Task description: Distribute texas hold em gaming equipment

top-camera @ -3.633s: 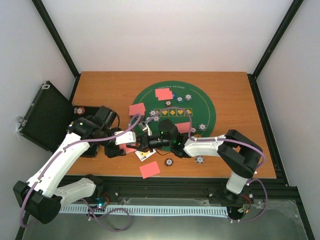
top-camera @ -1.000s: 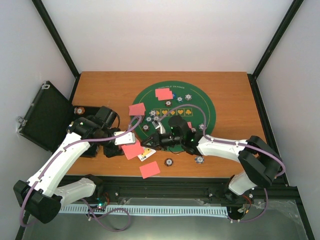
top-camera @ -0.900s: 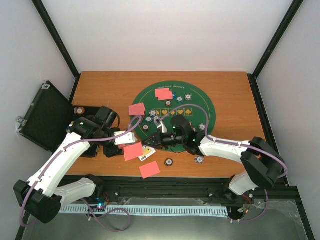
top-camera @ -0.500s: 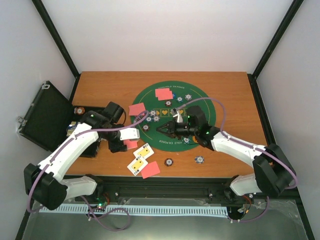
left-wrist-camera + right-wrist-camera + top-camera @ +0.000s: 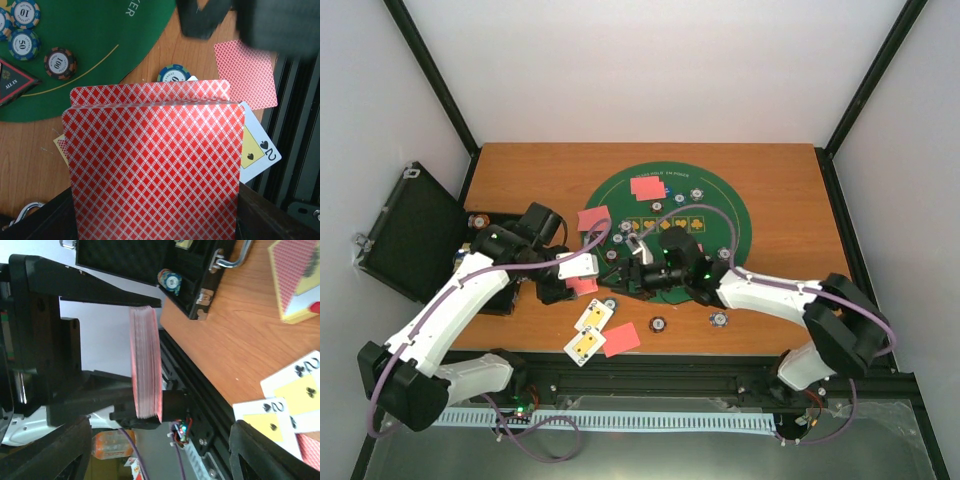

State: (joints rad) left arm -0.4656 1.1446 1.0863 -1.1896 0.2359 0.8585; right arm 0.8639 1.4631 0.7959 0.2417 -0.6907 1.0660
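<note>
My left gripper (image 5: pixel 576 285) is shut on a thick deck of red-backed playing cards (image 5: pixel 155 165), held on edge in the right wrist view (image 5: pixel 146 365). My right gripper (image 5: pixel 617 272) hovers just right of the deck, open, nothing between its fingers (image 5: pixel 65 450). Two face-up cards, the two of clubs (image 5: pixel 595 315) and the two of spades (image 5: pixel 583 345), lie near the front edge beside a face-down card (image 5: pixel 620 338). More red-backed cards (image 5: pixel 593 218) (image 5: pixel 646 186) and striped chips (image 5: pixel 60 62) sit on or by the green mat (image 5: pixel 720 215). The black "all in" triangle marker (image 5: pixel 12 82) lies on the mat.
The open black case (image 5: pixel 415 235) stands at the left table edge with chips inside (image 5: pixel 170 279). Loose chips (image 5: pixel 659 324) (image 5: pixel 718 319) lie on the wood in front of the mat. Beyond the table's front edge runs a black rail (image 5: pixel 700 385).
My right gripper has let go of a face-up card, opened, and swung from the mat back toward the deck. The two face-up cards now lie nearer the front edge.
</note>
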